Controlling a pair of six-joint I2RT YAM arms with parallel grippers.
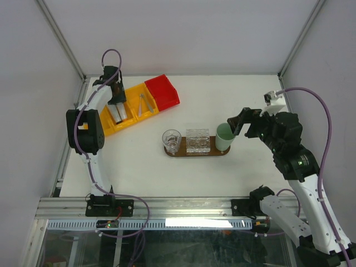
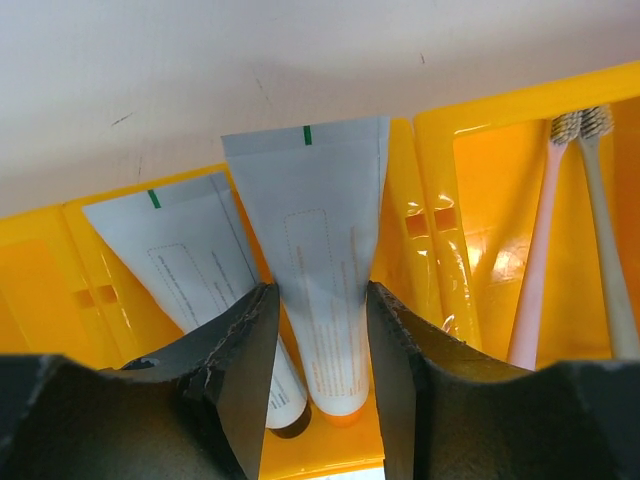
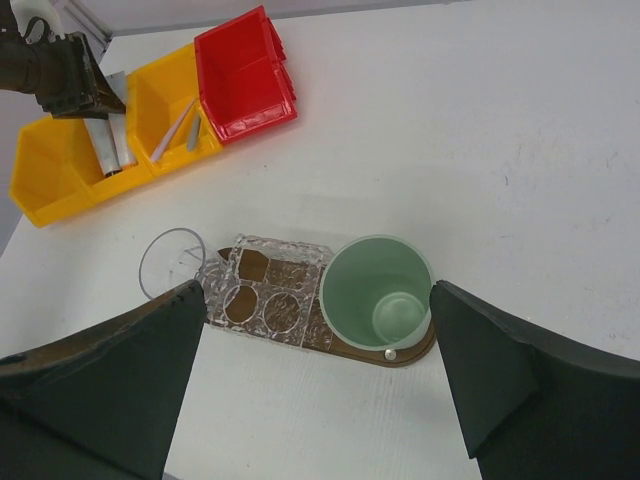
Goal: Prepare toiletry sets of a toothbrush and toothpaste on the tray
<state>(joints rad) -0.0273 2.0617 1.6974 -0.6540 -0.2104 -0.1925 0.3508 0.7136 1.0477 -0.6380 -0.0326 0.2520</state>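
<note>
- Straddling a toothpaste tube (image 2: 325,260), the left gripper (image 2: 320,295) reaches down into a yellow bin (image 2: 420,170) at the far left of the table (image 1: 250,94).
- Its fingers stand apart, one close beside each long edge of the tube. I cannot tell whether they press on it.
- A second tube (image 2: 185,255) lies just beside the first in the same bin, to the left in the left wrist view. Both are pale grey-blue with a small green mark at the flat end.
- Two toothbrushes (image 2: 545,240), one pink and one grey, lie side by side in the neighbouring yellow compartment, their heads together at the far end.
- A red bin (image 1: 162,93) sits against the end of the yellow row.
- The tray (image 1: 223,152) lies near the middle of the table, well apart from the bins.
- It carries a clear glass (image 1: 171,139) at its left end, a clear textured holder (image 1: 197,141) in the middle and a mint-green cup (image 1: 223,137) at its right end.
- Every tube and brush in view is in the yellow bins.
- The right gripper (image 1: 238,124) hovers by the cup's right side with its jaws spread wide. In the right wrist view the cup shows between the two fingers.
</note>
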